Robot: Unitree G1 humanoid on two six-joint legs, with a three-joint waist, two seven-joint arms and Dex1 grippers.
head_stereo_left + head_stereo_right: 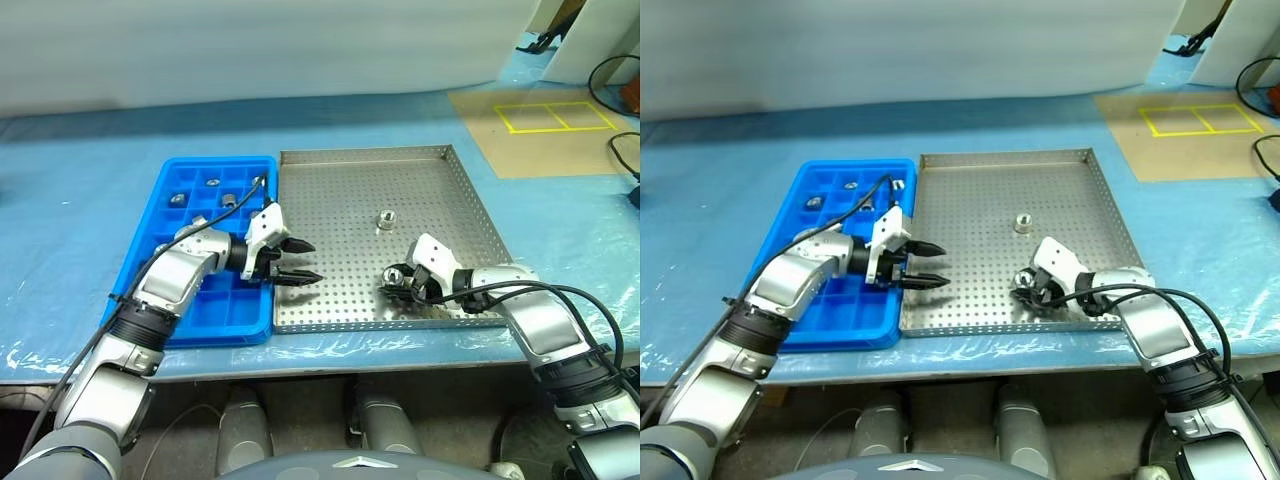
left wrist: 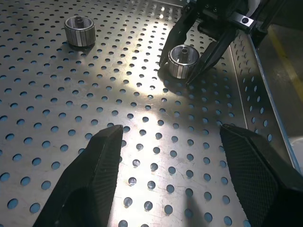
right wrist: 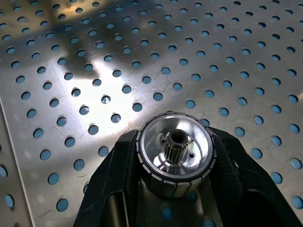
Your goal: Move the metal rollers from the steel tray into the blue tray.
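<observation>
The steel tray [image 1: 340, 195] lies on the table with the blue tray [image 1: 220, 335] against its left side. My right gripper [image 1: 393, 284] is at the tray's front right, shut on a metal roller [image 3: 174, 158], which stands on the perforated floor with a finger against each side. A second metal roller [image 1: 384, 219] stands free near the tray's middle, also seen as roller [image 2: 79, 30]. My left gripper [image 1: 300, 262] hangs open and empty over the steel tray's left edge, pointing right toward the held roller [image 2: 183, 60]. Several rollers [image 1: 212, 182] sit in the blue tray's far compartments.
Blue plastic sheeting [image 1: 60, 250] covers the table. A brown board with a yellow taped rectangle [image 1: 556, 118] lies at the back right. Black cables [image 1: 618, 75] run along the right edge. A pale wall [image 1: 250, 50] closes off the back.
</observation>
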